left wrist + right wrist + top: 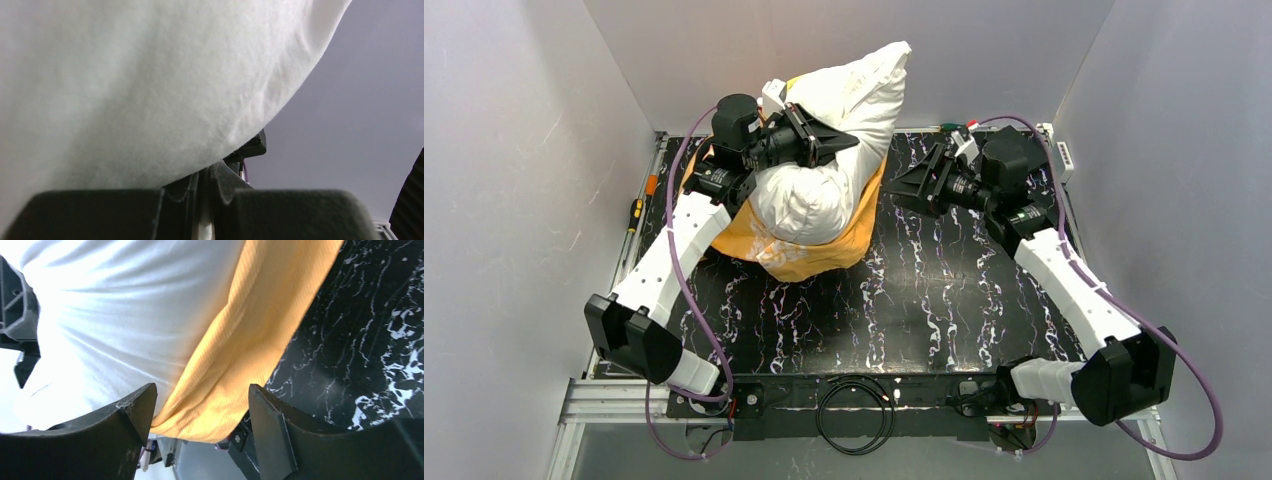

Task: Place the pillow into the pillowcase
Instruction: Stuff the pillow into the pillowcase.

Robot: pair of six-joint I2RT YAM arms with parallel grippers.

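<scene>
The off-white pillow (pixel 824 185) stands tilted at the back left of the table, its top corner up against the back wall. Its lower end sits inside the orange pillowcase (pixel 819 250), which is bunched round its base. My left gripper (pixel 836 140) lies across the pillow's middle, jaws nearly together, pinching its fabric. In the left wrist view the pillow (pixel 150 85) fills the frame above the left gripper (pixel 210 176). My right gripper (pixel 902 187) is open and empty, just right of the pillowcase. The right wrist view shows that right gripper (pixel 201 390) facing the pillowcase (pixel 235 365) and pillow (pixel 125 315).
The table is black marble-patterned (pixel 944 290). Grey walls close it in on three sides. A screwdriver (pixel 635 213) lies on the left rail and a white power strip (pixel 1065 156) sits at the back right. A cable loop (pixel 856 410) lies at the near edge.
</scene>
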